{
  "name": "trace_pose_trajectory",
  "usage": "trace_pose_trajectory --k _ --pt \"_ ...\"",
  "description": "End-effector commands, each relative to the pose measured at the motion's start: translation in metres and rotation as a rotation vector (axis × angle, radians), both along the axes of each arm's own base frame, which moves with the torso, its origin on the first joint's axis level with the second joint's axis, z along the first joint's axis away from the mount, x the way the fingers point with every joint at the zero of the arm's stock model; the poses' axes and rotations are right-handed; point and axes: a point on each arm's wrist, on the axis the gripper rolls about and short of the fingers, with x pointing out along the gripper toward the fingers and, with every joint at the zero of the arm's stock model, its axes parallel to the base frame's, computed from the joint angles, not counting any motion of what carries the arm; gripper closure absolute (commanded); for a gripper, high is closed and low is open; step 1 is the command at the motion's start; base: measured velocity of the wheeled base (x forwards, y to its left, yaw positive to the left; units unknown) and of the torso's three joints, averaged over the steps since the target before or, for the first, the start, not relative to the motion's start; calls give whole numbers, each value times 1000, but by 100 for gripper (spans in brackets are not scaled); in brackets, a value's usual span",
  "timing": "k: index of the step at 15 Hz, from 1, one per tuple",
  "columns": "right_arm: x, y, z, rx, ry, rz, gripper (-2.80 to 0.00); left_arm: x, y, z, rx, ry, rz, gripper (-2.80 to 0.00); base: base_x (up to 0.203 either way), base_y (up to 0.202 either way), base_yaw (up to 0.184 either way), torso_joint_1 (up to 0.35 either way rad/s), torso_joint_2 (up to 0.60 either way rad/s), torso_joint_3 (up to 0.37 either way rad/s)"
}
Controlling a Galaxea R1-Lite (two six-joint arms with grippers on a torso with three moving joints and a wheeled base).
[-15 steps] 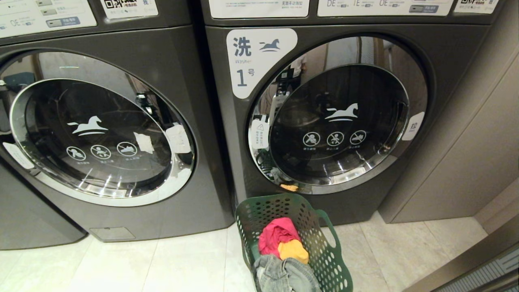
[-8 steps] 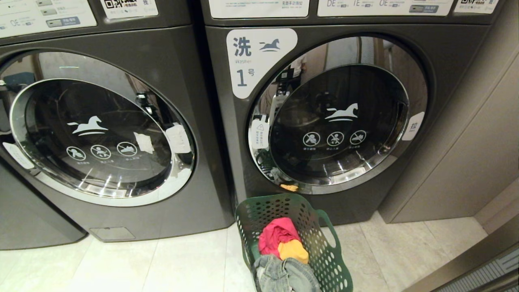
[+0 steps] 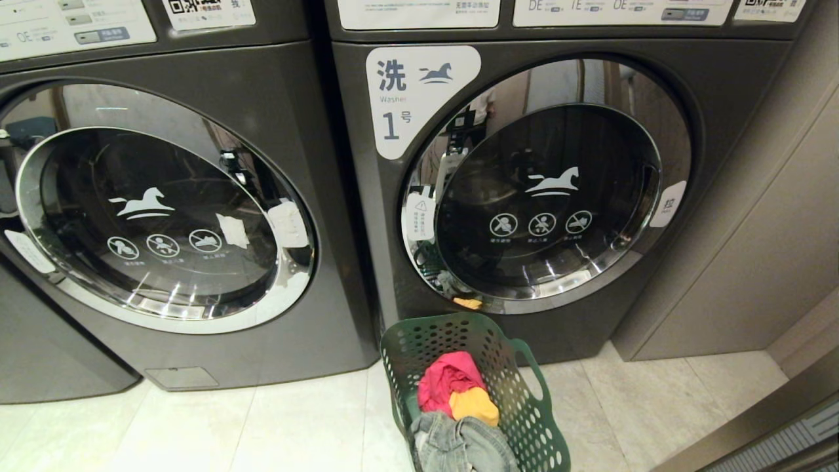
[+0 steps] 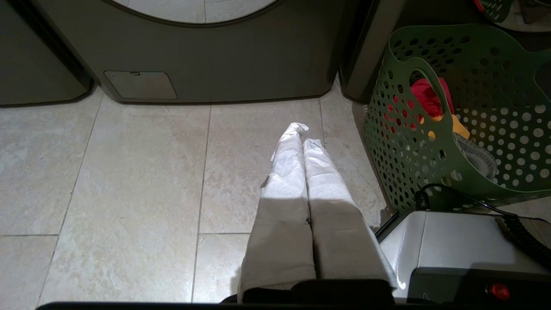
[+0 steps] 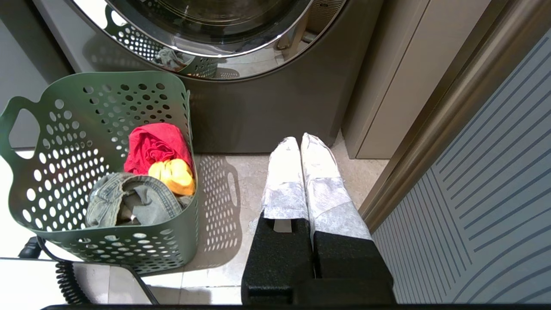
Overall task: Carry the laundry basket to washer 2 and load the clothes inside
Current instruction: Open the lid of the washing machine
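Two washers [image 3: 164,216], one laundry basket [image 3: 419,341], three garments [image 3: 449,383], two grippers [image 4: 301,135].

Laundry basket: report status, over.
Left gripper and right gripper both shut, empty, hanging over the floor. Laundry basket on the floor before the washer labelled 1, clothes inside. Both washer doors shut.

Dark green basket [image 3: 524,419] (round perforations) holds red [image 3: 446,380], yellow [image 3: 473,405] and grey denim [image 3: 459,446] clothes; washers dark grey [image 3: 328,229].
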Motion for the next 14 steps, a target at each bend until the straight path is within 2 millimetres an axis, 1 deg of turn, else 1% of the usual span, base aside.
trace_pose_trajectory --k 1,3,10,14 --pt "0 0 0 -1 0 1 0 0 0 0 0 3 1 0 0 0 0 0 0 0" --pt "0 0 0 -1 0 1 0 0 0 0 1 4 1 0 0 0 0 2 4 72" --pt "0 0 0 -1 -1 2 0 0 0 0 1 2 -1 0 0 0 0 4 2 199" --pt "0 0 0 -2 -1 1 0 0 0 0 2 2 -2 0 0 0 0 2 1 72"
